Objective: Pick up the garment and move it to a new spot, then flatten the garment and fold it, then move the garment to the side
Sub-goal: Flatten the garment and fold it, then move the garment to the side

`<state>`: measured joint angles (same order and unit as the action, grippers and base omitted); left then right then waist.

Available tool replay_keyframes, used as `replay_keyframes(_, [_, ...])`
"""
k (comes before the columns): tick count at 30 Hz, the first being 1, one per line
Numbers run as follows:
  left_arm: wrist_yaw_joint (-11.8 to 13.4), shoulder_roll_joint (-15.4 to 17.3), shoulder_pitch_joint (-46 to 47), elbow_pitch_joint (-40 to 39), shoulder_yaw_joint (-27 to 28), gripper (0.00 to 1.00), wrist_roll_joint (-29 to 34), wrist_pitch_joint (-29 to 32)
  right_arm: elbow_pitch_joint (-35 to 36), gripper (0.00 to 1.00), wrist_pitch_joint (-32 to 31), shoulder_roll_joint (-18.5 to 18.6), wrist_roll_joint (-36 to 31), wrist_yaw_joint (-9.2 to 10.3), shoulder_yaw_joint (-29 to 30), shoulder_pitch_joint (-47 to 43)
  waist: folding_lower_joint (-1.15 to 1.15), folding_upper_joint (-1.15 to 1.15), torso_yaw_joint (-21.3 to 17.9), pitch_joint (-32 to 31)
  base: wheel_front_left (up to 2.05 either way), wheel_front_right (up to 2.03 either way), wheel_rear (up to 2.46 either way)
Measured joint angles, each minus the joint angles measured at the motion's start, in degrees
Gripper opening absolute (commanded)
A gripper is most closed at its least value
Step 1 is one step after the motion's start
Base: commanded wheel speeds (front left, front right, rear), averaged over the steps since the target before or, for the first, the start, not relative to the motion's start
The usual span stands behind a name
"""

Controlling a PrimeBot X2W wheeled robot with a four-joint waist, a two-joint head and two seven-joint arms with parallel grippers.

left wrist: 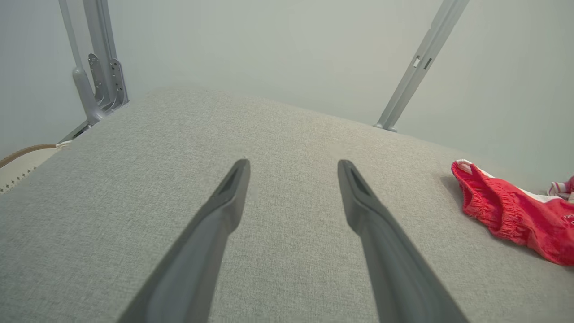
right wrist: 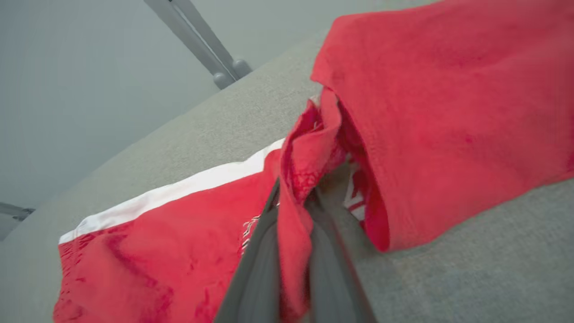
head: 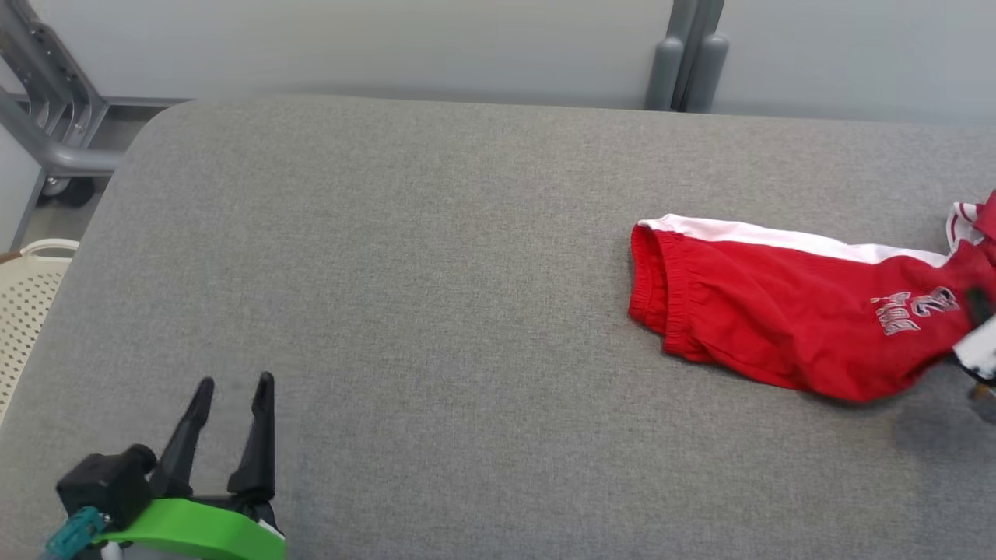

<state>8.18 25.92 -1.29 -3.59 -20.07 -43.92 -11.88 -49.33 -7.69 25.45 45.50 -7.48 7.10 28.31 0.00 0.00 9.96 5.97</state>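
Red, seemingly light and limp, the garment (head: 778,327) is lying at three o'clock on the table (head: 389,272), the right fingers (right wrist: 262,255) clamping a loose fold by its leg opening while the left fingers (head: 261,428) are idling wide apart, empty, at seven o'clock.

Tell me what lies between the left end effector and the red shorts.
Only bare grey tabletop separates the left end effector from the red shorts, as the head view shows.
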Motion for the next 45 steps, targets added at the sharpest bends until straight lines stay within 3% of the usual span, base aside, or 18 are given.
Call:
replay_keyframes(11, [-5.04, -4.72, 3.57, 8.04, -5.25, 1.0, 1.3, -1.43, 16.64, 0.0, -5.84, -11.13, -9.07, 0.0, -11.25, 3.91, 0.0, 0.0, 2.73, -0.73, 0.0, 0.0, 0.0])
replay_keyframes(20, [-6.24, -6.49, 5.43, 13.14, -4.91, 1.0, 1.51, -2.31, 19.98, 0.0, -10.92, -14.13, -14.77, 0.0, -17.41, -0.48, 0.0, 0.0, 7.03, -0.43, 0.0, 0.0, 0.0])
replay_keyframes(22, [-6.43, -6.54, 5.43, 13.59, -4.42, 1.0, 1.49, -2.38, 20.81, 0.47, -11.32, -14.11, -15.86, 0.0, -18.37, -1.02, 0.0, 0.0, 7.03, -0.34, 0.0, 0.0, 0.0])
replay_keyframes(23, [-6.44, -6.65, 5.43, 13.73, -4.13, 1.0, 1.41, -2.41, 21.3, 1.0, -11.15, -14.07, -16.45, 0.0, -18.87, -1.18, 0.0, 0.0, 6.85, -0.31, 0.0, 0.0, 0.0])
replay_keyframes(29, [-6.75, -7.12, 5.44, 14.35, -3.19, 1.0, 1.37, -2.83, 28.05, 1.0, -9.88, -14.01, -16.67, 0.0, -20.78, -2.3, 0.0, 0.0, 4.55, -0.05, 0.0, 0.0, 0.0])
replay_keyframes(32, [-6.72, -7.09, 5.44, 14.28, -2.43, 1.0, 1.38, -2.88, 34.32, 1.0, -10.06, -13.77, -13.48, 0.0, -19.06, -5.25, 0.0, 0.0, 3.11, 0.07, 0.0, 0.0, 0.0])
replay_keyframes(35, [-6.57, -6.73, 5.39, 13.52, -1.66, 1.0, 1.46, -2.89, 39.55, 1.0, -11.4, -12.03, -12.59, -0.01, -14.51, -8.93, 0.0, 0.0, 1.5, 0.3, 0.0, 0.0, 0.0])
replay_keyframes(39, [-6.32, -6.66, 5.39, 12.27, -1.23, 1.0, 1.68, -2.9, 40.74, 1.0, -13.35, -10.76, -12.47, 0.0, -5.93, -12.66, 0.0, 0.0, -0.43, 1.24, 0.0, 0.0, 0.0])
replay_keyframes(45, [-6.32, -6.62, 6.94, 11.4, -1.76, 1.0, 2.43, -2.89, 37.58, 1.0, -15.04, -15.13, -12.34, 0.01, 2.46, -12.23, 0.0, 0.0, -1.26, 4.3, 0.0, 0.0, 0.0])
